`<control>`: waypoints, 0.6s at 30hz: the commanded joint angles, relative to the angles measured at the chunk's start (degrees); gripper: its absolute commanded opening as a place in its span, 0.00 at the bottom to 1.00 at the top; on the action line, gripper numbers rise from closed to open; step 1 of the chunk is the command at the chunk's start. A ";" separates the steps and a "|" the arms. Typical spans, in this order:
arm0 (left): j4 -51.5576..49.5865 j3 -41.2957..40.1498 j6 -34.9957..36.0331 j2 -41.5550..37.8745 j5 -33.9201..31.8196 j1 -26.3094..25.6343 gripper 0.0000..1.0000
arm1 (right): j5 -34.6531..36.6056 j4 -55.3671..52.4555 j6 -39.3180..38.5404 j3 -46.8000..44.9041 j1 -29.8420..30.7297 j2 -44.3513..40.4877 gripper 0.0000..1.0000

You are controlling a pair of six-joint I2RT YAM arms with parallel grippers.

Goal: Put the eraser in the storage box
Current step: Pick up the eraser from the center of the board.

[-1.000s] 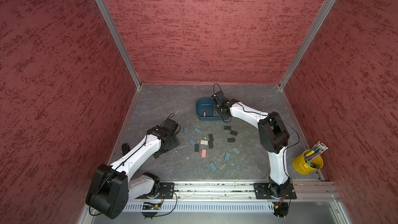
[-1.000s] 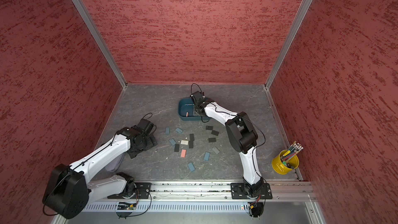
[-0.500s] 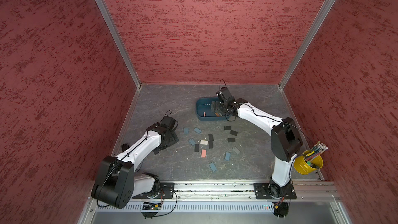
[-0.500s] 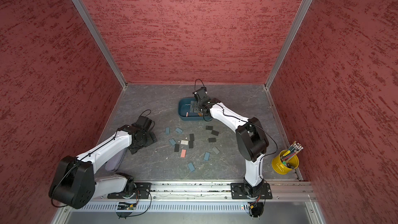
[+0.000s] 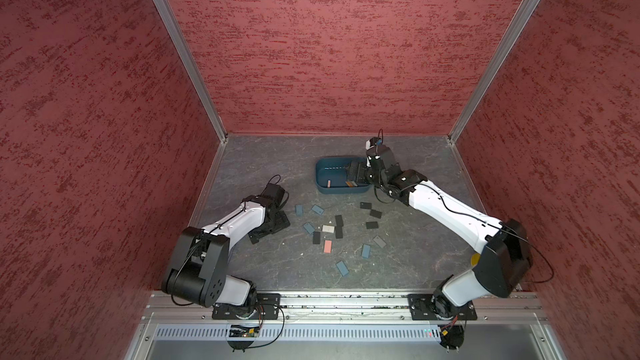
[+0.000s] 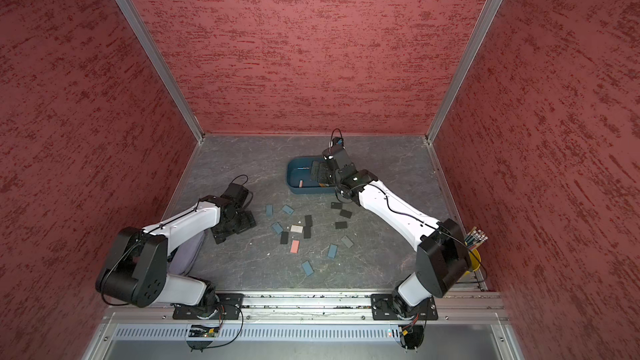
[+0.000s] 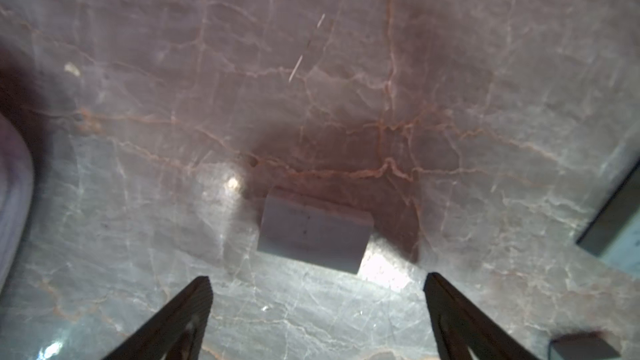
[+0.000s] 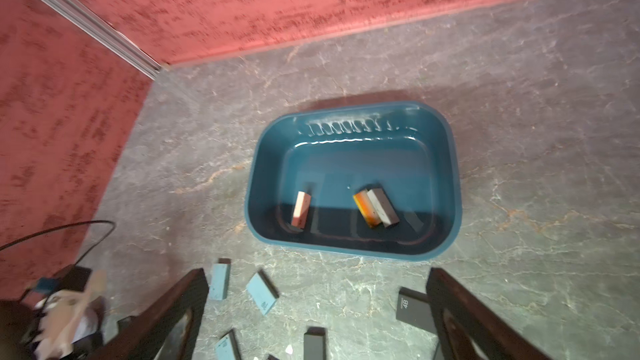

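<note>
right gripper [image 8: 317, 273] hangs spread, empty, at the box [image 8: 452, 167]; left gripper [image 7: 317, 275], spread and empty, should lower and pinch the eraser beneath it.

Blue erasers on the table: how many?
5 blue erasers: a pair nearest the storage box, one by the white eraser, one by the grey eraser, one nearest the rail. Arms may hide more.

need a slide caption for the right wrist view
Open right gripper over the teal storage box, which holds a pink eraser, an orange eraser and a grey eraser
</note>
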 commanded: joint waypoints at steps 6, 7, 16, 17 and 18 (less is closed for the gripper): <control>0.63 2.60 1.43 3.30 0.86 0.72 0.89 | -1.95 5.08 1.62 -4.43 1.36 -7.28 0.99; 0.59 2.62 1.34 3.43 0.73 0.70 0.88 | -2.07 5.30 1.64 -4.66 1.59 -7.49 0.99; -0.13 2.87 -0.05 3.89 -1.90 1.21 0.86 | -1.40 6.02 2.73 -7.03 3.78 -8.28 0.99; -0.32 3.16 -0.06 4.28 -2.53 1.21 0.85 | -1.34 6.37 2.95 -7.42 3.99 -8.38 0.99; -0.18 3.30 -0.15 4.59 -2.74 1.29 0.85 | -1.33 6.65 3.21 -7.75 4.22 -8.42 0.99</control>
